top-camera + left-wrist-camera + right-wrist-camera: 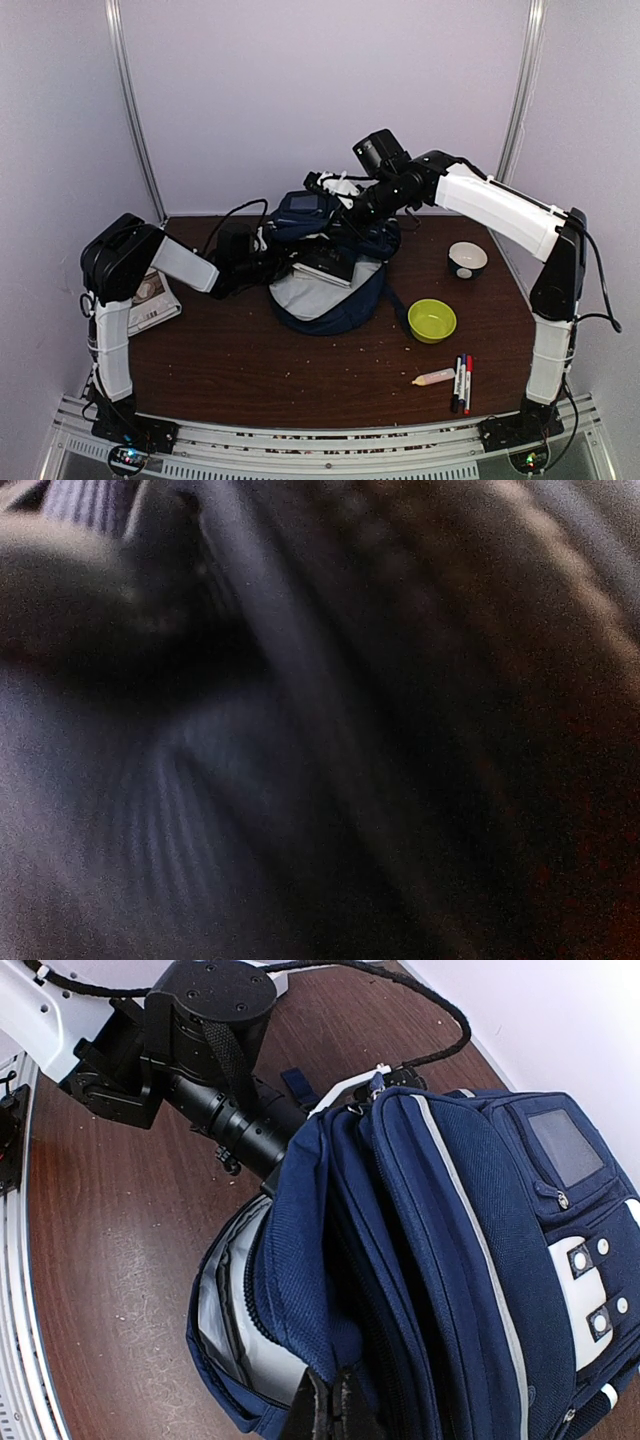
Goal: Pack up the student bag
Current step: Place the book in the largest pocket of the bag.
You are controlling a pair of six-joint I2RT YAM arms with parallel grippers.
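Observation:
The student bag [335, 290] lies in the middle of the table, navy blue with a thin white stripe. Its main compartment is open and shows light-grey lining [225, 1300]. My right gripper [336, 1412] is shut on the edge of the bag's navy flap [300, 1260] and holds it up; in the top view it [338, 213] hangs over the bag's far side. My left gripper [265, 262] reaches into the bag's left opening and its fingers are hidden by fabric. The left wrist view shows only blurred dark fabric [200, 810]. A dark flat book [325, 265] lies in the opening.
A green bowl [432, 320] and a dark bowl with a white inside [467, 259] stand right of the bag. Three markers [462, 382] and a cream tube [434, 377] lie front right. A printed booklet [155, 300] lies at the left edge.

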